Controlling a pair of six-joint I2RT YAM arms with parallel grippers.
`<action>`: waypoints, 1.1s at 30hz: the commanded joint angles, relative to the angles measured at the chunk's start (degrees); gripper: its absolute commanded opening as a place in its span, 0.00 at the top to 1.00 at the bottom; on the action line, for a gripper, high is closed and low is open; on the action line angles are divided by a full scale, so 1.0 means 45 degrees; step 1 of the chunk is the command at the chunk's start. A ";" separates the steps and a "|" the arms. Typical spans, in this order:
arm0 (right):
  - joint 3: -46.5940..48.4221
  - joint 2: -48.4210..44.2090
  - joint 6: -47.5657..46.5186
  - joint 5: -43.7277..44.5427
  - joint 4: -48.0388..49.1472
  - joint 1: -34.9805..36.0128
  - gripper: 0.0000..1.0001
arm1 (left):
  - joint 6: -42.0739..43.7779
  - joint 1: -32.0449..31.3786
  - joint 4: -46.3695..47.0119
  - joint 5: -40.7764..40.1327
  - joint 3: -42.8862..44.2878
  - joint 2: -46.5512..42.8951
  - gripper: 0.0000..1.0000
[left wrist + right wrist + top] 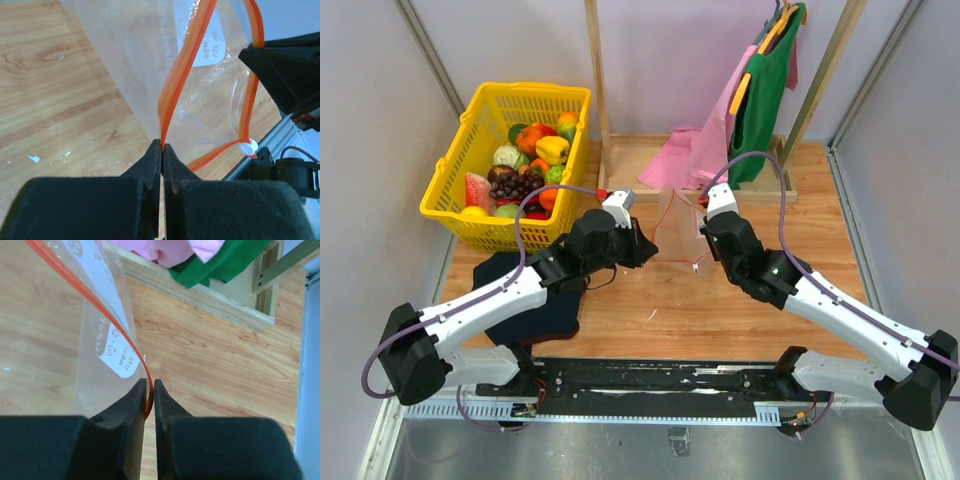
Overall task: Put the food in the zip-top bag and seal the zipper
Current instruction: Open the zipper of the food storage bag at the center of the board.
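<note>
The clear bag (678,228) hangs upright over the middle of the worktop (720,310), held between both arms. The left gripper (162,146) is pinched tight on the orange zipper (172,95) at the bag's left edge. The right gripper (150,386) is clamped on the same strip at the right edge. The mouth gapes open, and the white slider (247,148) sits at the strip's end. The food (525,160) lies heaped in a yellow basket (470,225) at the far left. A dark cloth (545,310) lies under the left arm.
</note>
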 commanded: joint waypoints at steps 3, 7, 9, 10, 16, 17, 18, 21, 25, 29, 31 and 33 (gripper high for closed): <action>-0.0473 0.0068 -0.0098 -0.0697 0.1286 -0.0028 0.91 | -0.0026 0.0028 0.0681 0.1033 -0.0230 0.0107 1.00; -0.0141 0.0032 -0.0160 -0.0319 0.0957 -0.0024 0.99 | 0.0051 0.0028 0.0291 0.0661 -0.0159 0.0108 1.00; 0.0226 -0.0082 -0.0240 0.0208 0.0451 -0.0028 0.99 | 0.0080 0.0028 -0.0150 0.0113 -0.0097 0.0107 1.00; 0.0441 -0.0159 -0.0253 0.0410 0.0184 -0.0028 0.99 | 0.0081 0.0028 -0.0369 -0.0144 -0.0094 0.0092 1.00; 0.0886 -0.1035 -0.0170 -0.0866 -0.0586 -0.0009 0.99 | 0.0139 0.0028 -0.0946 -0.1442 -0.0127 0.0112 0.98; 0.0873 -0.1091 -0.0193 -0.1338 -0.0563 0.0003 0.99 | 0.0154 0.0028 -0.0856 -0.1486 -0.0064 0.0115 0.92; 0.0847 -0.1091 -0.0152 -0.1719 -0.0543 -0.0005 0.99 | 0.0185 0.0028 -0.0745 -0.1479 0.0030 0.0142 0.87; 0.0935 -0.0842 0.0150 -0.2146 -0.0637 0.0062 0.99 | 0.0254 0.0028 -0.0285 -0.1311 0.0360 0.0420 0.72; 0.1089 -0.0373 0.0383 -0.2152 -0.0783 0.0250 0.99 | 0.0145 0.0028 0.0416 -0.1099 0.0750 0.1009 0.55; 0.0857 -0.0183 0.0535 -0.2634 -0.0450 0.0388 0.99 | 0.0195 0.0028 0.0463 -0.1528 0.1222 0.1608 0.44; 0.0845 -0.0049 0.0542 -0.2683 -0.0452 0.0436 0.99 | 0.0242 0.0028 0.0459 -0.1730 0.1469 0.1860 0.42; 0.0810 0.0064 0.0499 -0.2725 -0.0418 0.0527 0.99 | 0.0391 0.0028 0.0342 -0.2012 0.1769 0.2151 0.40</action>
